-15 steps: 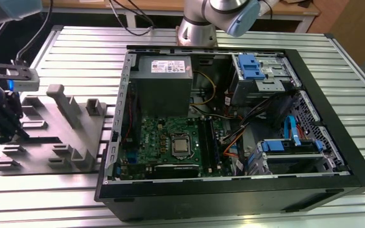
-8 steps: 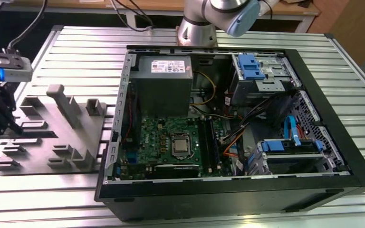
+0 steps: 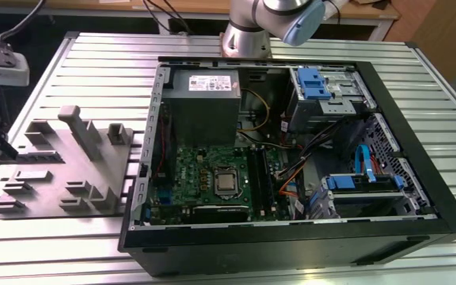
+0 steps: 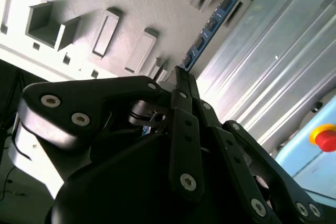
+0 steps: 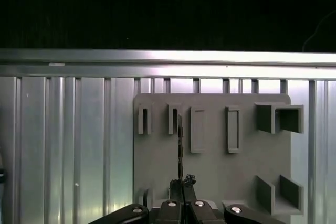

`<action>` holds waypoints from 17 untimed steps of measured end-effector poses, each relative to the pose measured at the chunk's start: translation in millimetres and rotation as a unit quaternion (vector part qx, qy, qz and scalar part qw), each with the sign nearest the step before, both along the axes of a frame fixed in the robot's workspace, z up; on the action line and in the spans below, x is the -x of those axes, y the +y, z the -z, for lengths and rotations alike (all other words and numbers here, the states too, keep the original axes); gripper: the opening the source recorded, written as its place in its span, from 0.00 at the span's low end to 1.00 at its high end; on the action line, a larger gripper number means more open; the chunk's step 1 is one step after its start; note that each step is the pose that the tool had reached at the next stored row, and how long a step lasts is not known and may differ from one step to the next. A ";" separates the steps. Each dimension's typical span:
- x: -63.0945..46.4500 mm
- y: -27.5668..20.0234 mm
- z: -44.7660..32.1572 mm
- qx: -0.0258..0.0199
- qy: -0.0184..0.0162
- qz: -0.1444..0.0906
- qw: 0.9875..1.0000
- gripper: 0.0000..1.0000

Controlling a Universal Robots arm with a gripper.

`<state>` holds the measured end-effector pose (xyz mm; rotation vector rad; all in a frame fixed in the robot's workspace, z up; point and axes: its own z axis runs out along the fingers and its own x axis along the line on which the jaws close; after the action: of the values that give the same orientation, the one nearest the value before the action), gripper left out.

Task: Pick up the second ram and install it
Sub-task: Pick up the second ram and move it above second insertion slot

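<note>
In the exterior view we see bright, even overhead light: the slatted table [image 3: 78,53] shines pale, the open computer case [image 3: 291,252] holds deep shadow. In the second wrist view glare streaks the table, and the gripper [image 4: 178,73], closed on the second ram [image 4: 210,27], is a dark mass. In the first wrist view the grey fixture [image 5: 210,171] casts soft shadows; beyond the glinting table edge all is black.
</note>
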<state>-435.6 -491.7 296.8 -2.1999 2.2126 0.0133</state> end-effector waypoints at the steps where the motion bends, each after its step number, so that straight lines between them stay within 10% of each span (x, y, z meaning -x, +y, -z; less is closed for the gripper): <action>1: 0.0 0.0 -3.6 0.000 0.000 0.000 1.000 0.11; 17: -0.1 0.0 -48.9 0.000 0.000 0.000 1.000 0.11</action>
<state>-435.5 -491.6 345.7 -2.2000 2.2126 0.0134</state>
